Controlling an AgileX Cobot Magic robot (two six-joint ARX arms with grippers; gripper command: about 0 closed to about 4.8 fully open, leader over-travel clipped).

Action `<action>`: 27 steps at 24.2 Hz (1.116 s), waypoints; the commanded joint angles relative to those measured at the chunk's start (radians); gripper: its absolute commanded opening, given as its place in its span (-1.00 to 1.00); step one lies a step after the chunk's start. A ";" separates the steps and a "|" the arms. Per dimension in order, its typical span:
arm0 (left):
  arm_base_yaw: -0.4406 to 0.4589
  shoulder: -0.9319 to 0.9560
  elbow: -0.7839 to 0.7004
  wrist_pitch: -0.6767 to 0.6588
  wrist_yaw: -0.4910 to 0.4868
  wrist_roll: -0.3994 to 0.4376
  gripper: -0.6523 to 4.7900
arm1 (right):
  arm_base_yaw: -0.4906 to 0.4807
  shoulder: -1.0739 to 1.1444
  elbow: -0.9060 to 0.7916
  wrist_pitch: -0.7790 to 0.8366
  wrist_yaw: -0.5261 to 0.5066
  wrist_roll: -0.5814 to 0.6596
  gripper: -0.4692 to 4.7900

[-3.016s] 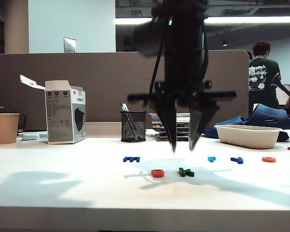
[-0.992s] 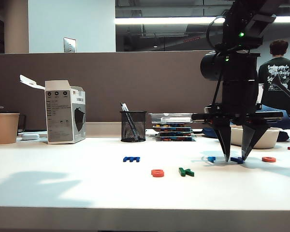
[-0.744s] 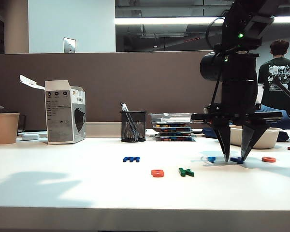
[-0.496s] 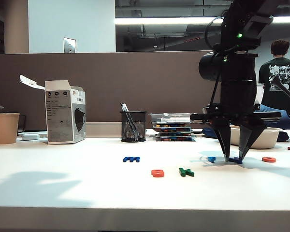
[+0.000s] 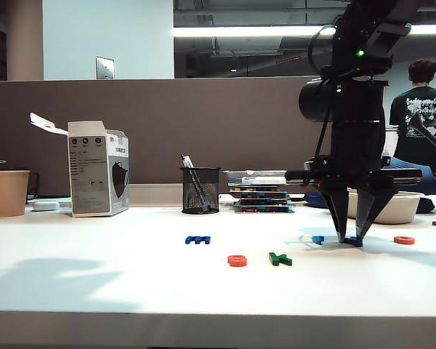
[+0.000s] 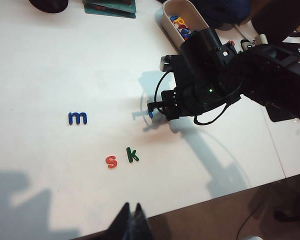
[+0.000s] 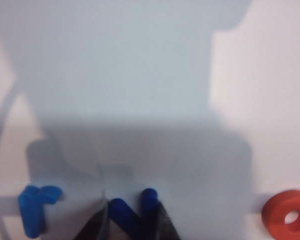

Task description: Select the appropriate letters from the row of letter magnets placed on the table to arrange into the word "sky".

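Six letter magnets [image 5: 198, 239] on table [image 5: 94, 276] — right gripper [image 5: 350, 238] straddling one.

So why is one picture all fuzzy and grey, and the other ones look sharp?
Right wrist view: the camera sits very near the table, so the dark blue letter between the right gripper fingers looks blurry, and the arm's shadow greys the middle. Left wrist view: sharp, with the red s and green k clear. Exterior view: sharp, with soft shadows and a bright ceiling light.

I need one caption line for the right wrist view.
Right hand closing around the dark-blue y, between the light-blue r and orange-red o.
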 commanded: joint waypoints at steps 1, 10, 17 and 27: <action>0.000 -0.003 0.003 0.005 -0.003 0.004 -0.78 | -0.001 0.025 -0.019 -0.069 0.011 0.000 -0.47; 0.000 -0.003 0.003 0.005 -0.003 0.004 -0.78 | 0.021 0.023 -0.019 -0.113 -0.027 0.000 -0.47; 0.000 -0.003 0.003 0.005 -0.003 0.004 -0.78 | 0.071 0.013 -0.019 -0.119 -0.048 0.008 -0.47; 0.000 -0.003 0.003 0.005 -0.003 0.004 -0.78 | 0.126 -0.017 -0.093 -0.095 -0.093 0.050 -0.47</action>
